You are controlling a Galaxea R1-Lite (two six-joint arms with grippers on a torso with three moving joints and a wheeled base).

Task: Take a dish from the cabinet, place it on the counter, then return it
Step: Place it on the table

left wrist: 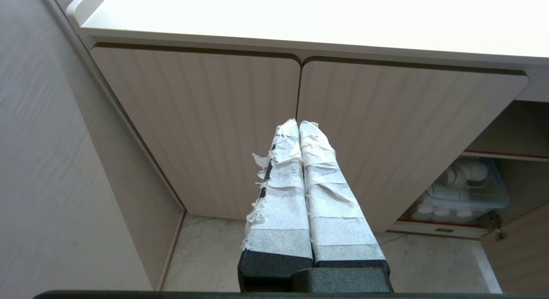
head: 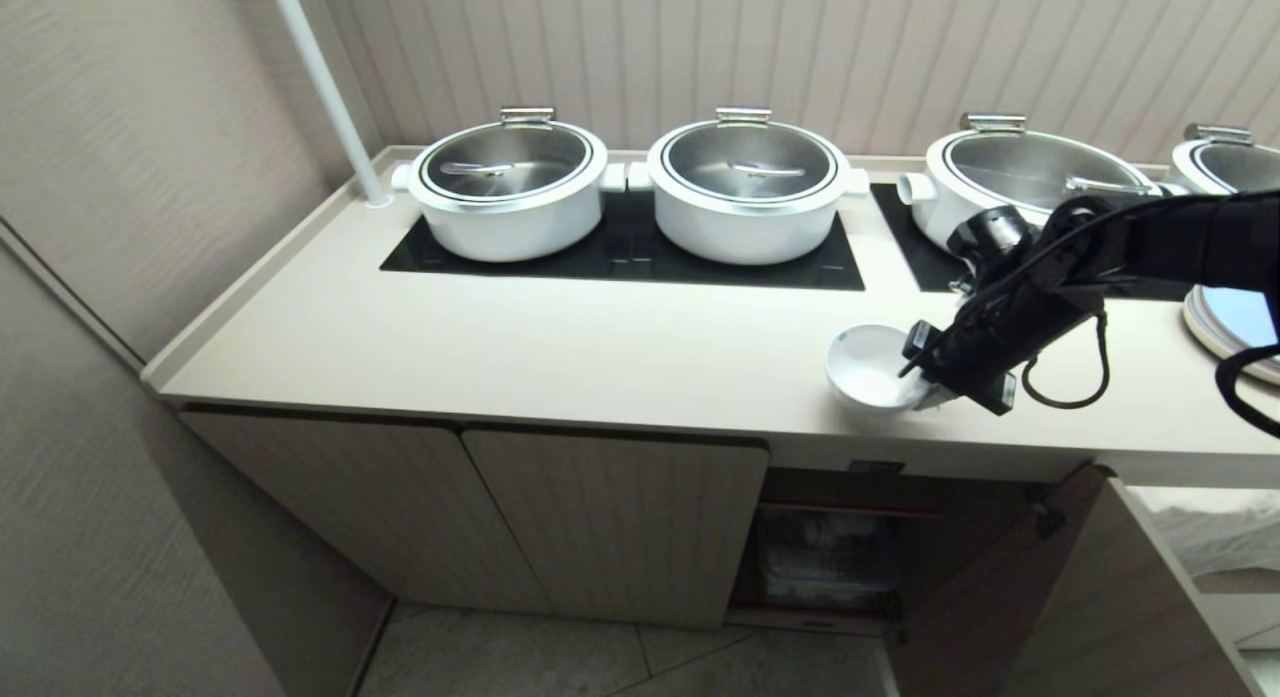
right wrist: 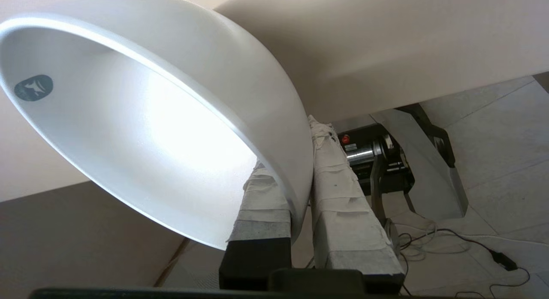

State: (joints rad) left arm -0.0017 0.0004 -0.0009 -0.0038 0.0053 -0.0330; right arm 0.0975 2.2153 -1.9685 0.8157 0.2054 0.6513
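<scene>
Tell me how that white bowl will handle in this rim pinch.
The white bowl looks stiff, glazed ceramic, so probably slippery and breakable. The right hand pinches only its rim, so it may pivot. Its round wall suggests easy rocking.

A round white ceramic bowl (right wrist: 128,119), tilted with its hollow facing the camera, fills the left and centre of the frame. Its rim is pinched at lower centre between the tape-wrapped fingers (right wrist: 343,196) of the right gripper (right wrist: 300,191), one inside, one outside. A small dark round mark is seen at upper left, inside the rim. A cream-beige surface (right wrist: 407,41) spans the top; pale floor tiles (right wrist: 506,140) and dark cables (right wrist: 472,243) lie at right
</scene>
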